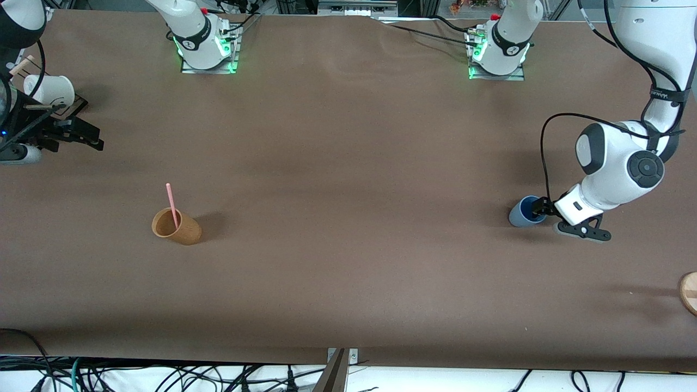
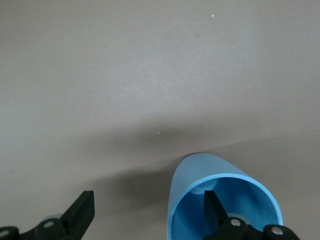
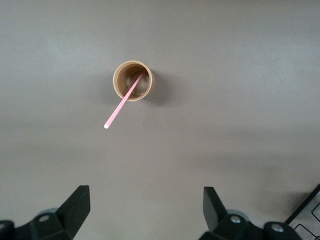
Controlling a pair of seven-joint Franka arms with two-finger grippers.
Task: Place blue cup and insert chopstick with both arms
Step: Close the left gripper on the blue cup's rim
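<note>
The blue cup (image 1: 521,213) (image 2: 200,175) stands upright on the table near the left arm's end. My left gripper (image 1: 549,216) (image 2: 147,210) is open and straddles the cup's wall. One of its fingers (image 2: 212,207) is inside the cup and the other is outside, well apart from it. The pale-pink chopstick (image 1: 171,202) (image 3: 122,104) leans inside the orange-brown cup (image 1: 182,230) (image 3: 132,80) toward the right arm's end. My right gripper (image 1: 90,135) (image 3: 145,210) hangs open and empty high over the table, with that brown cup below it.
A white cup (image 1: 49,90) sits by the right arm at the table's end. A round wooden piece (image 1: 689,293) shows at the table's edge near the left arm's end. Brown table (image 1: 348,163) stretches between the two cups.
</note>
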